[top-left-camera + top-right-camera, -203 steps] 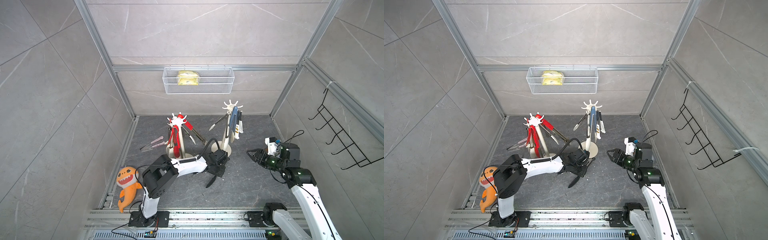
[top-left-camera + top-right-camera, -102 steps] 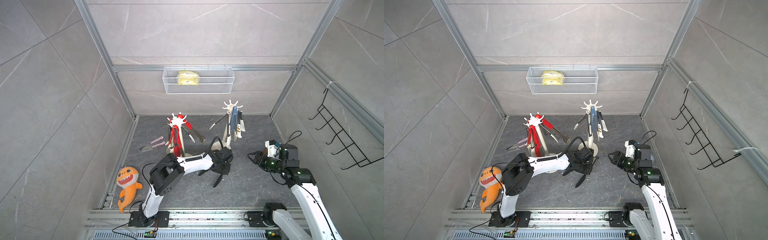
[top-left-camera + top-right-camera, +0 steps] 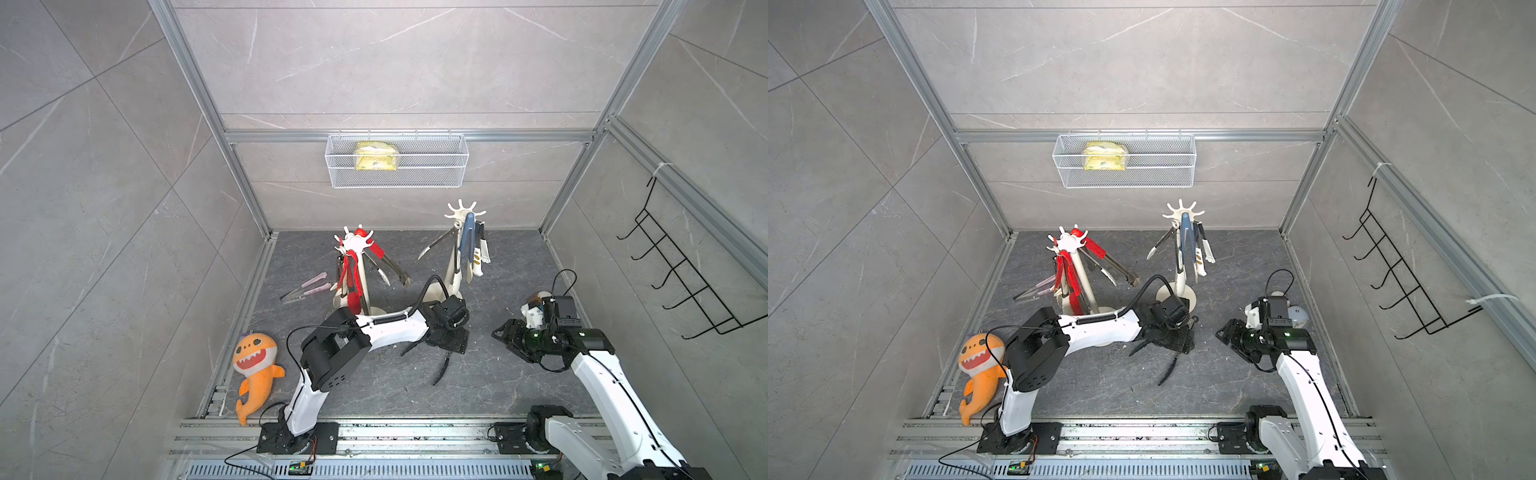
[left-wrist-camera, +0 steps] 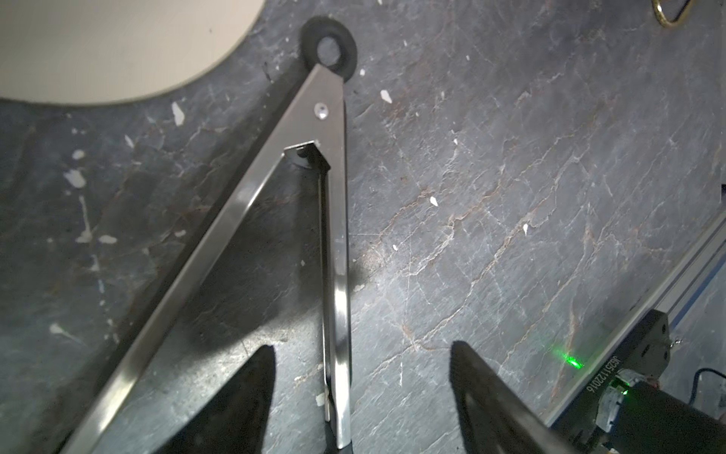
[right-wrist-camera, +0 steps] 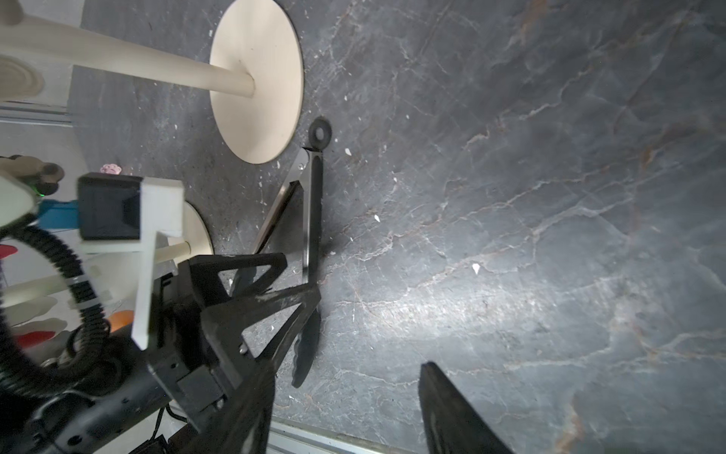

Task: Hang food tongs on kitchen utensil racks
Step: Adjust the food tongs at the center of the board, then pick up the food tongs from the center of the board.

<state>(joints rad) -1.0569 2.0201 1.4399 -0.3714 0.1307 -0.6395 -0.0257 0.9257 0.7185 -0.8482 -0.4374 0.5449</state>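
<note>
Floor: dark slate-look floor (image 3: 519,266) in a grey-tiled cell; wire basket (image 3: 397,176) on the back wall, black hook rail (image 3: 681,286) on a side wall, orange shark plush (image 3: 255,365) at the floor's edge.
Racks: two cream tree racks, both upright. Left rack (image 3: 354,240) carries red-tipped tongs (image 3: 348,274); right rack (image 3: 459,212) carries blue-grey and cream ones. Pink-tipped tongs (image 3: 309,286) lie on the floor to the left of the left rack.
Black-tipped tongs (image 3: 441,372): flat on the floor in front of the right rack, spread in a V.
Both wrist views: black end ring (image 4: 329,51) just beside the rack's base disc (image 4: 118,47). One steel arm runs between the fingers of the left gripper (image 4: 359,397), which stand wide and clear of it; nothing gripped.
Right wrist view only: left gripper's body sits low over the tongs' mid-length, with one black tip (image 5: 306,346) poking out beyond it.
Right gripper (image 5: 345,416): jaws apart, bare floor between them, off to the side of the tongs.
Hidden: in the top left view the left arm covers ring and hinge, so only the black tips show. Left wrist view cuts the tips off.
</note>
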